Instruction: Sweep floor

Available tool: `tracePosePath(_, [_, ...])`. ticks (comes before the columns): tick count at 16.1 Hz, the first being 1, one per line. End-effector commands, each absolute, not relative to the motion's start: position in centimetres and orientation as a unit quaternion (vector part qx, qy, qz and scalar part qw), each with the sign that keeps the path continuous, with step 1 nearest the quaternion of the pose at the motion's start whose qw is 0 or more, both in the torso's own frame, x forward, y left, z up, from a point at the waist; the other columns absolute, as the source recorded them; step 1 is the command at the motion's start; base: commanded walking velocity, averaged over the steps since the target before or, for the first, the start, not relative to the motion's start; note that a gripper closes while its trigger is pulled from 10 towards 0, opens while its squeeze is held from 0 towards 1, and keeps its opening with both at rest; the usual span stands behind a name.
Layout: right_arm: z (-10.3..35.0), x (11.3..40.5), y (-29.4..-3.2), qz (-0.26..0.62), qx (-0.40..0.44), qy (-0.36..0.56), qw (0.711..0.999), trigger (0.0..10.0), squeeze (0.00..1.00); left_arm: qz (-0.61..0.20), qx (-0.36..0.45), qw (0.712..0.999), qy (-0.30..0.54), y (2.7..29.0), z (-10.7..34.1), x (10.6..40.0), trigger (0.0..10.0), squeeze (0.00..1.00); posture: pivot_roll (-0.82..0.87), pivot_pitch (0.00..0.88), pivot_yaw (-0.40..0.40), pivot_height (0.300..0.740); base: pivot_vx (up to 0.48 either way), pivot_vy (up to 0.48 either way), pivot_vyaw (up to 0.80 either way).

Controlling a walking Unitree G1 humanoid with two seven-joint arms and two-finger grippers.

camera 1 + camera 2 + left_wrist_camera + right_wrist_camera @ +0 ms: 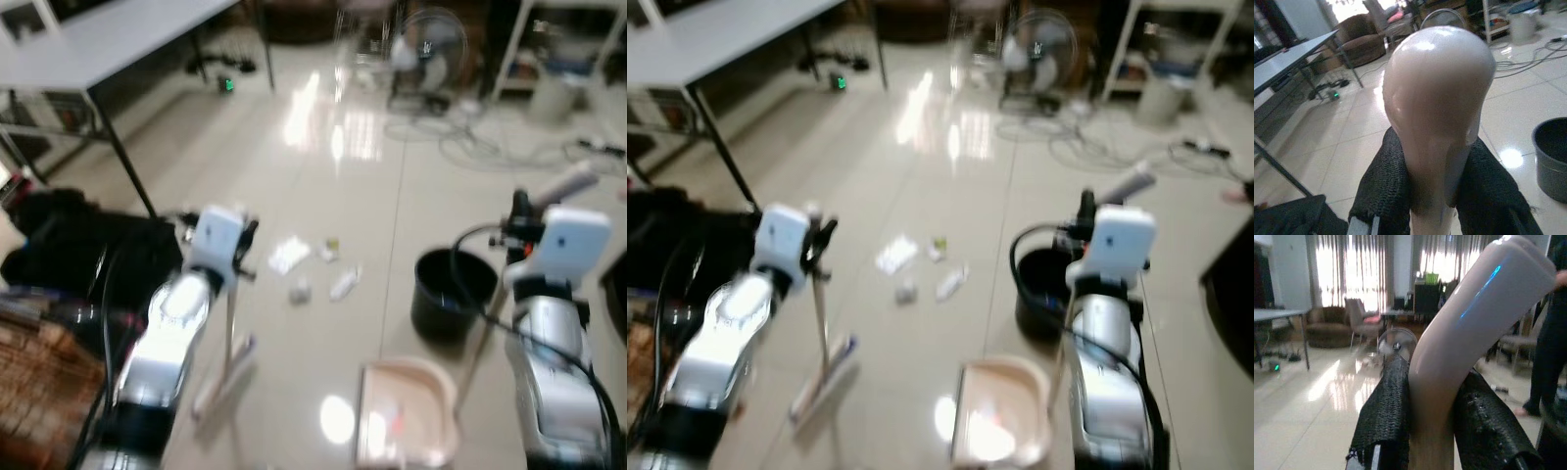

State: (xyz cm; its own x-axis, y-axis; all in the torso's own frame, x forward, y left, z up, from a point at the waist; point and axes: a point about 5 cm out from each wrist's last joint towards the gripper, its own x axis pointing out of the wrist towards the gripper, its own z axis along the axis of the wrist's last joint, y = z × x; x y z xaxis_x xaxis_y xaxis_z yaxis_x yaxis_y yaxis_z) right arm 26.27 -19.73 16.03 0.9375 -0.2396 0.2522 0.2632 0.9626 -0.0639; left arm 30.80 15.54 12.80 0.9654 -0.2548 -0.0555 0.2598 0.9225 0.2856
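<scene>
My left gripper (245, 238) is shut on the top of a pale broom handle (1432, 98), whose stick runs down to the broom head (223, 380) resting on the tiled floor. My right gripper (519, 220) is shut on the bent pale handle (1469, 328) of a pink dustpan (407, 411), which sits on the floor in front of me. Several scraps of white litter (290, 255) lie scattered on the floor between and beyond the two arms. Both views from the head are blurred.
A black bucket (451, 294) stands just left of the right arm. A dark bag (78, 245) lies at the left, in front of a grey table (98, 39). A fan (426, 49) and loose cables (490, 147) are at the back. A person (1547, 347) stands nearby.
</scene>
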Motion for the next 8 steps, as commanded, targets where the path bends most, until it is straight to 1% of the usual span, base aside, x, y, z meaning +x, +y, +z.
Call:
tracePosePath(1, [17.1,26.3,-19.3,-0.120,-0.039,-0.148,0.981,10.0,0.00,-0.128,0.175,0.976,-0.010,15.9,13.5,30.9,10.0,0.00,-0.10,0.050,0.058,0.740,0.000,-0.480,0.00])
tracePosePath(3, [17.1,26.1,-19.4,-0.123,-0.037,-0.150,0.980,10.0,0.00,-0.123,0.162,0.979,-0.007,15.7,13.5,31.0,10.0,0.00,-0.11,0.054,0.065,0.740,0.000,-0.480,0.00])
tracePosePath(5, [17.0,26.0,-19.4,-0.125,-0.024,-0.146,0.981,10.0,0.00,-0.113,0.119,0.986,-0.007,15.7,13.8,31.3,10.0,0.00,-0.11,0.053,0.065,0.740,0.000,0.000,0.00])
tracePosePath(8, [16.0,26.2,-19.1,-0.116,-0.027,-0.104,0.987,10.0,0.00,-0.107,0.121,0.986,-0.032,15.6,14.5,31.7,10.0,0.00,-0.11,0.053,0.063,0.740,0.000,0.000,0.00])
